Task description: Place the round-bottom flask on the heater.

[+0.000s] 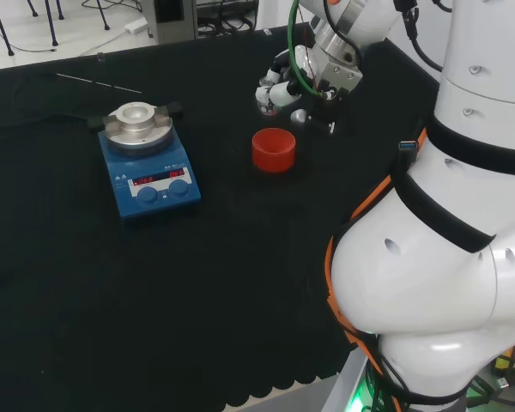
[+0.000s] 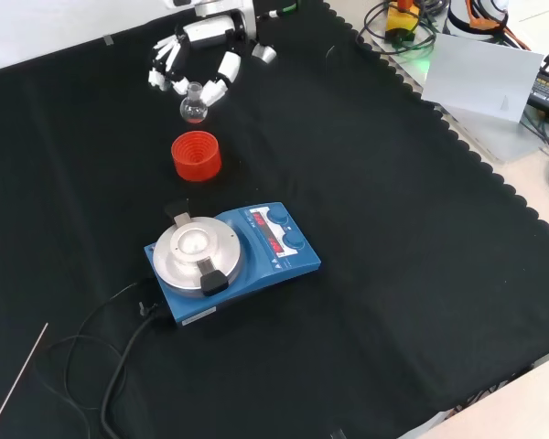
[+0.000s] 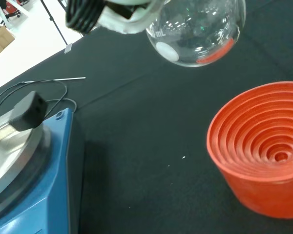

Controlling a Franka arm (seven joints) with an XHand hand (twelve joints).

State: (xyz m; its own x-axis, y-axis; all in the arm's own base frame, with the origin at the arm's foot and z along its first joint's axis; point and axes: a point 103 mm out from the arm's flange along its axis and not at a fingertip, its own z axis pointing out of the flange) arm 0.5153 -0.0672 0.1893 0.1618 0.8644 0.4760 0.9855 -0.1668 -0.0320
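Fingers (image 2: 227, 71) of the hand (image 2: 201, 55) curl round the neck of the round-bottom flask (image 2: 194, 110), holding it in the air above the red ribbed stand (image 2: 197, 156). The blue heater (image 2: 231, 258) sits apart on the black cloth (image 2: 393, 238).

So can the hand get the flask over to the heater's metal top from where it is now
Probably yes. The hand holds the flask above the red stand, and the heater's top is bare, with only open cloth between them.
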